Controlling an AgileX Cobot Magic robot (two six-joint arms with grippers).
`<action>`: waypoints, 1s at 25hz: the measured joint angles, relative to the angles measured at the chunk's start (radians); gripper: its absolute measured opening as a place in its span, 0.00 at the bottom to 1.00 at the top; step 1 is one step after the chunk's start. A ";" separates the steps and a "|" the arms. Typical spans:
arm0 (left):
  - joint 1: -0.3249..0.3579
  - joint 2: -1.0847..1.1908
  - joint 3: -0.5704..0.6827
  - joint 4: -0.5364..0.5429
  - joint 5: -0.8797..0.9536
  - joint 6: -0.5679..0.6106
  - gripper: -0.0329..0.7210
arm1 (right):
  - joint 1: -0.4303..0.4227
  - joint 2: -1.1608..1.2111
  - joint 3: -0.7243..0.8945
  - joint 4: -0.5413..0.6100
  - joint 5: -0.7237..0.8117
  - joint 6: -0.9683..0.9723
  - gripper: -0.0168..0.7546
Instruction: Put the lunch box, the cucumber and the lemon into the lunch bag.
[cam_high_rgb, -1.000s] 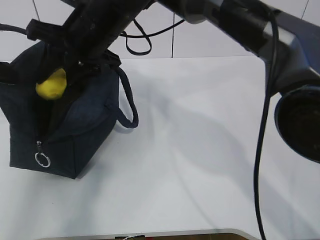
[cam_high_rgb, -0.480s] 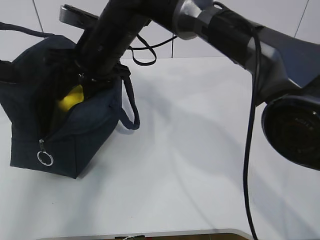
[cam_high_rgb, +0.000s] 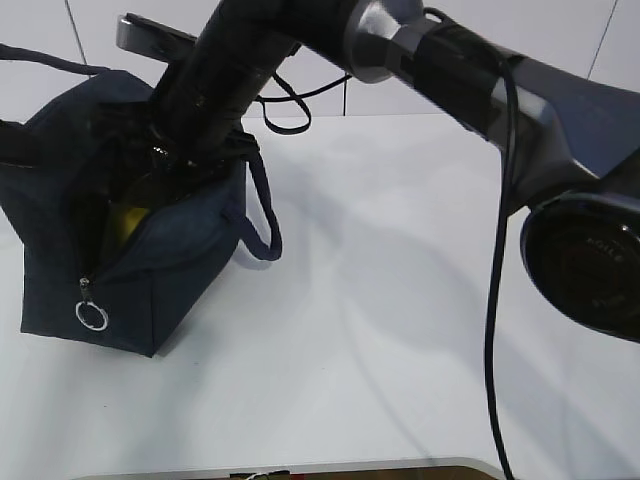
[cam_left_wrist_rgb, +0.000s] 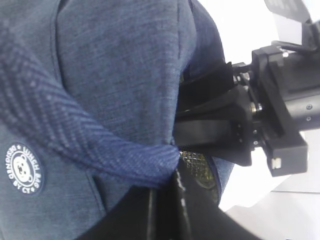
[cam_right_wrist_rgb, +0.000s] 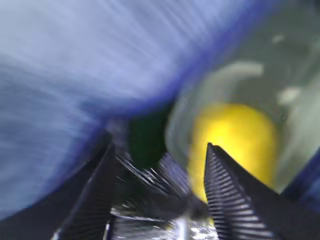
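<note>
Our right claw (cam_right_wrist_rgb: 160, 180) was down inside the lunch bag (cam_high_rgb: 170, 260), its fingers apart and empty. The lemon (cam_right_wrist_rgb: 235, 145) lay in the bag, just ahead. Our left claw (cam_left_wrist_rgb: 167, 200) pinched the bag's handle (cam_left_wrist_rgb: 100, 150). We couldn't see the lunch box or cucumber clearly.

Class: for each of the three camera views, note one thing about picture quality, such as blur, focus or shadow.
Exterior view: sharp on the lunch bag, with soft arm shadows across the white table; the near arm joint looms large and dark. Left wrist view: the bag's weave fills the frame crisply, and the background is overexposed. Right wrist view: heavy blur smears the bag and its contents, but not the gripper's fingers; the lemon is a yellow blob beyond the right gripper.
</note>
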 joint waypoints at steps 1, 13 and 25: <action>0.000 0.000 0.000 0.000 0.000 0.001 0.04 | 0.000 0.000 0.000 0.002 0.000 -0.005 0.60; 0.000 0.000 0.000 0.037 -0.007 0.013 0.04 | 0.000 0.000 -0.134 0.033 0.000 -0.018 0.60; -0.006 0.008 0.000 0.066 -0.023 0.013 0.04 | 0.000 -0.076 -0.186 -0.202 0.006 -0.014 0.60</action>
